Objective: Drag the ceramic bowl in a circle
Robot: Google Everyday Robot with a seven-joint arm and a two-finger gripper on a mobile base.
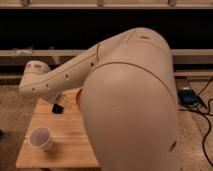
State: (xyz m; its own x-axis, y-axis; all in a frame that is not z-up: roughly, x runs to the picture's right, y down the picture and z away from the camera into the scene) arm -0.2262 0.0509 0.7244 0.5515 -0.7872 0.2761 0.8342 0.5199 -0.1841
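Pincer (57,107): only a small pale part shows, at the pale wrist end of the arm (67,76), high over the far left part of the wooden surface (67,127). Most of it is hidden by the arm, so it cannot be told whether it is open, closed or gripping anything.

Nearest the camera, the arm's large rounded shell fills the centre and right of the view. It covers the right part of the surface.

White cup (41,138): it stands upright, mouth up, on the near left part of the surface, well apart from the pincer.

Ceramic bowl (78,99): only a narrow orange sliver shows at the left edge of the shell. It lies on the far part of the surface, just right of the pincer. The two are not in contact.

Right of the shell, a blue device (187,96) lies on the speckled floor with black cables (206,107) running from it.

Farthest back, pale horizontal rails (192,52) cross a dark wall.
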